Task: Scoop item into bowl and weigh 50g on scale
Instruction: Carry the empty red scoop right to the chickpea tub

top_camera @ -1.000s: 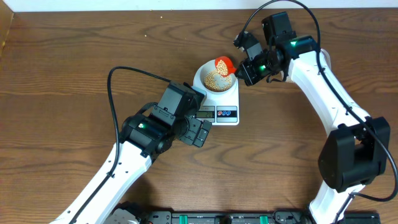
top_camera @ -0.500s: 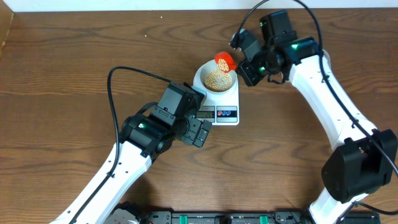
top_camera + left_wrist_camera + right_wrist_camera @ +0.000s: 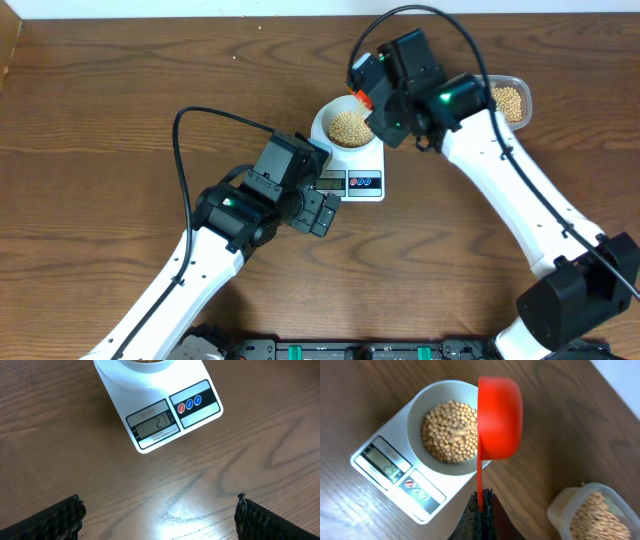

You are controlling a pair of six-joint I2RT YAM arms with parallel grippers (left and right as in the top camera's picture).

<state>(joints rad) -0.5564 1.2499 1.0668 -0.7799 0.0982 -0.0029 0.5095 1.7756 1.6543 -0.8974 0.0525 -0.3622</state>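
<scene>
My right claw (image 3: 481, 506) is gripping a red scoop (image 3: 499, 415) by its handle beside the bowl (image 3: 416, 412) of beans (image 3: 451, 431) on the scale (image 3: 385, 440); my left claw (image 3: 160, 512) is hanging wide open.

Brown wood-grain table (image 3: 90, 110) with a pale strip (image 3: 200, 8) along its far edge.

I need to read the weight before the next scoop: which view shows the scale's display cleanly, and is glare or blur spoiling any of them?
Left wrist: display sharp and glare-free; the bright glare patch lies on the table below the scale. Right wrist: display slanted and soft, digits unreadable. Overhead: display too small to read.
</scene>
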